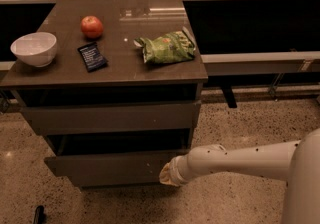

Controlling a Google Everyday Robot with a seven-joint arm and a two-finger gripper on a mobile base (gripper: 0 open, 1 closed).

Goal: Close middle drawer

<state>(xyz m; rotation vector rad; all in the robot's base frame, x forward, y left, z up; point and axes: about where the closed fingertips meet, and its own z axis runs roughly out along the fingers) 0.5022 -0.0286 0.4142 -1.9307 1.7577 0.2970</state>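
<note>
The middle drawer point(105, 167) is the lower grey-brown front of the cabinet, plain and without a handle. It stands out only a little from the cabinet, with a dark gap above it. My gripper point(167, 175) is at the end of the white arm that reaches in from the right. It is pressed against the right part of the drawer front, low near the floor. Its tip is in view.
Another grey drawer front point(110, 117) sits above, under the brown cabinet top point(125, 65). On the top lie a white bowl point(34, 48), a red apple point(92, 26), a dark snack bar point(92, 57) and a green chip bag point(166, 47). Speckled floor point(240, 123) lies to the right.
</note>
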